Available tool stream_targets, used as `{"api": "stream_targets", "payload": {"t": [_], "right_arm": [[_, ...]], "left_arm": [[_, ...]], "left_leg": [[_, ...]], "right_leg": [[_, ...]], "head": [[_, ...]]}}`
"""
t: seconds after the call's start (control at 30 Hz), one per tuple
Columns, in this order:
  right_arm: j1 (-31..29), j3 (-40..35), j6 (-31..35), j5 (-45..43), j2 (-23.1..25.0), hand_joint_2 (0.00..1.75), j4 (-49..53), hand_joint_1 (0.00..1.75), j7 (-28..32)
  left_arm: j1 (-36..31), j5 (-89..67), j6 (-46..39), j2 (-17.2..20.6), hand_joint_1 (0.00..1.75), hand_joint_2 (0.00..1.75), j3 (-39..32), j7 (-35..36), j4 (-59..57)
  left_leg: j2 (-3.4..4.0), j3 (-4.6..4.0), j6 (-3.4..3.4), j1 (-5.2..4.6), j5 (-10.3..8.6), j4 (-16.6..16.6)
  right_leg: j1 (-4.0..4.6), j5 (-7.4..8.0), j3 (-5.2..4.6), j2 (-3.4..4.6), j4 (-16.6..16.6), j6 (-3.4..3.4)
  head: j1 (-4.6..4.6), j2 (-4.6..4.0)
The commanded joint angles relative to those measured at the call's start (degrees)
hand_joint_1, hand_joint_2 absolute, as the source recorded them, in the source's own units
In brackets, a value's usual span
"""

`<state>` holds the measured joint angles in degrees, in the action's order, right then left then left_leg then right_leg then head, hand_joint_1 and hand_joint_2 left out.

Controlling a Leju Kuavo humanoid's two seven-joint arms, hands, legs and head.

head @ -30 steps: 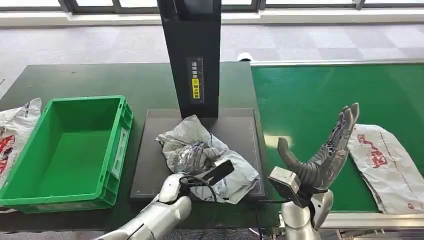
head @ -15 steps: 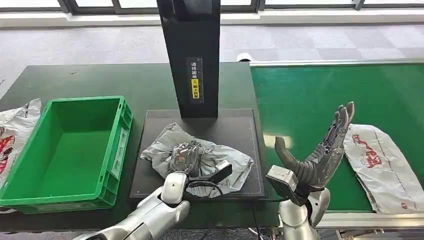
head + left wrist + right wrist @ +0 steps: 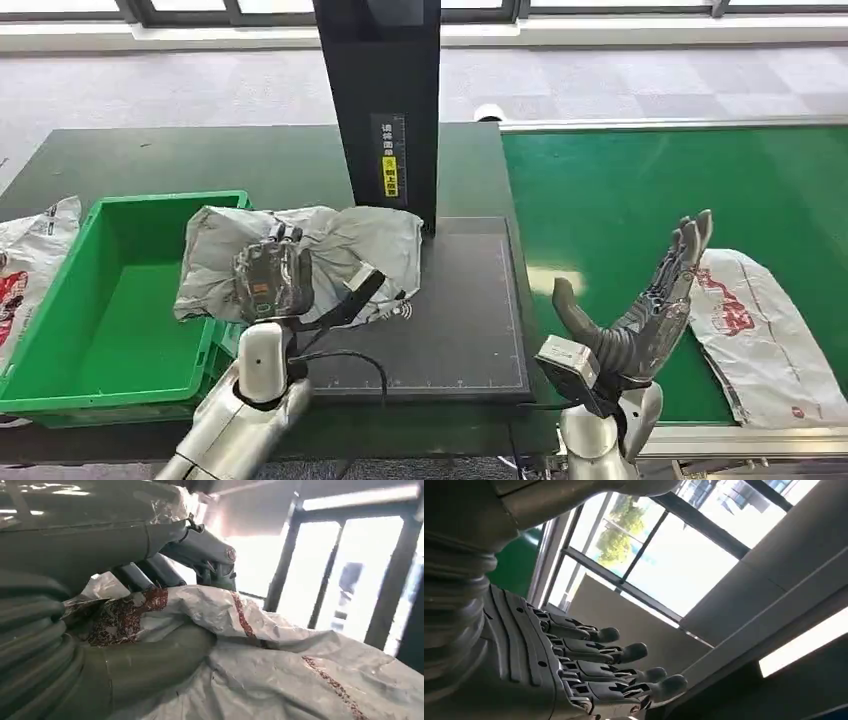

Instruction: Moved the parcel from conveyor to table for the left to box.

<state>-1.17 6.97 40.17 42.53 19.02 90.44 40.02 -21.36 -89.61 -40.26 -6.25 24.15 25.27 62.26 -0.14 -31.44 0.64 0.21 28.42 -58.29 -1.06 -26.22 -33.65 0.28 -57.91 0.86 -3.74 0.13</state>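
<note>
The right robot hand (image 3: 640,310) stands nearest, raised over the near edge of the green conveyor (image 3: 620,190) with its fingers (image 3: 624,652) spread apart and its palm bare. The left robot hand (image 3: 272,280) grips the crumpled grey parcel (image 3: 330,250), holding it up above the right wall of the green crate (image 3: 120,300) and the left edge of the black mat (image 3: 460,320) (the wrist view shows the thumb (image 3: 150,665) pressed into the plastic wrap). A white printed bag (image 3: 765,320) lies flat on the conveyor just beside the right robot hand. Another white bag (image 3: 25,260) sits on the dark worktop (image 3: 200,160) left of the crate. Behind the mat rises a black scanner column (image 3: 385,100).
</note>
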Motion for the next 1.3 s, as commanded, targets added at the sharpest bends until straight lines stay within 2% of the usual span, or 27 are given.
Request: {"api": "stream_targets", "payload": {"t": [0.03,0.07,0.1,0.2,0.27,0.3,0.43,0.47,0.53,0.67,0.93,1.3], "right_arm": [[2.0,3.6,-0.2,-1.0,1.0,1.75,2.1,0.0,0.0],[2.3,3.7,-0.2,-1.1,1.0,1.75,2.5,0.0,0.0],[2.5,3.7,-0.2,-1.1,1.0,1.75,2.7,0.0,0.0],[3.0,3.6,-0.2,-1.1,1.0,1.75,3.0,0.0,0.0],[3.1,3.7,-0.2,-1.1,1.0,1.75,3.1,0.0,0.0],[3.2,3.9,-0.2,-1.0,1.0,1.75,3.4,0.0,0.0],[3.5,4.3,-0.2,-1.0,1.0,1.75,3.7,0.0,0.0],[3.8,4.6,-0.2,-0.9,1.0,1.75,4.1,0.0,0.0],[4.1,4.7,-0.2,-0.8,1.0,1.75,4.5,0.0,0.0],[4.3,4.5,-0.2,-0.7,1.0,1.75,4.4,0.0,0.0],[4.1,5.2,-0.2,-0.8,1.0,1.75,4.6,0.0,0.0],[4.4,5.1,-0.2,-0.8,1.0,1.75,4.8,0.0,0.0]], "left_arm": [[9.6,-0.4,0.3,-1.1,1.75,1.75,-24.2,-17.5,32.2],[10.4,-0.4,0.3,-4.7,1.75,1.75,-27.7,-22.5,35.3],[10.5,-0.3,0.3,-7.0,1.75,1.75,-28.3,-24.5,36.2],[10.9,2.2,0.3,-10.1,1.75,1.75,-33.0,-31.8,38.6],[11.0,1.0,0.3,-11.0,1.75,1.75,-35.2,-32.1,38.3],[9.9,-0.4,0.3,-10.9,1.75,1.75,-38.1,-28.7,34.4],[10.3,-0.4,0.3,-10.7,1.75,1.75,-41.1,-26.6,30.9],[9.3,-0.4,0.3,-9.8,1.75,1.75,-44.7,-23.3,24.4],[7.6,-0.1,0.3,-10.2,1.75,1.75,-47.4,-19.5,18.9],[5.9,4.5,0.3,-7.7,1.75,1.75,-53.1,-18.1,9.7],[3.6,3.3,0.3,-8.0,1.75,1.75,-56.1,-16.8,2.4],[2.5,3.2,0.3,-7.5,1.75,1.75,-56.8,-15.7,0.6]], "left_leg": [[0.31,-0.09,0.01,0.06,0.05,0.0],[0.37,-0.04,0.01,0.09,0.06,0.0],[0.32,-0.1,-0.01,0.08,0.08,0.0],[0.07,-0.14,-0.02,0.05,0.05,-0.1],[0.18,-0.07,-0.01,0.0,0.05,0.0],[0.24,-0.02,-0.01,0.0,0.05,0.0],[0.12,0.03,0.02,-0.02,0.04,0.1],[0.17,0.19,0.04,-0.03,-0.04,0.3],[0.16,0.17,0.02,-0.07,0.02,0.2],[0.06,0.17,0.06,-0.05,-0.04,0.2],[0.01,0.11,0.05,0.05,-0.05,0.1],[0.0,0.06,0.07,0.05,-0.06,0.2]], "right_leg": [[0.07,0.05,-0.17,0.28,0.0,-0.05],[0.09,0.06,-0.15,0.35,0.0,-0.08],[0.09,0.03,-0.17,0.28,0.0,-0.08],[0.06,-0.01,-0.15,0.05,0.0,-0.02],[0.0,0.01,-0.11,0.17,0.0,-0.03],[0.0,0.03,-0.07,0.21,0.1,-0.06],[-0.01,0.02,-0.02,0.09,0.1,-0.06],[-0.01,0.09,0.08,0.12,0.2,-0.12],[-0.06,0.02,0.05,0.12,0.1,-0.05],[0.02,0.03,0.07,0.02,0.1,-0.07],[0.08,0.04,0.08,-0.04,0.2,-0.08],[0.08,0.07,0.04,-0.04,0.2,-0.12]], "head": [[-0.02,0.0],[-0.02,0.0],[0.0,0.0],[0.0,0.0],[-0.02,0.0],[-0.02,0.0],[-0.02,0.0],[-0.02,0.0],[0.0,0.0],[0.0,0.0],[-0.02,0.0],[0.0,0.0]]}}
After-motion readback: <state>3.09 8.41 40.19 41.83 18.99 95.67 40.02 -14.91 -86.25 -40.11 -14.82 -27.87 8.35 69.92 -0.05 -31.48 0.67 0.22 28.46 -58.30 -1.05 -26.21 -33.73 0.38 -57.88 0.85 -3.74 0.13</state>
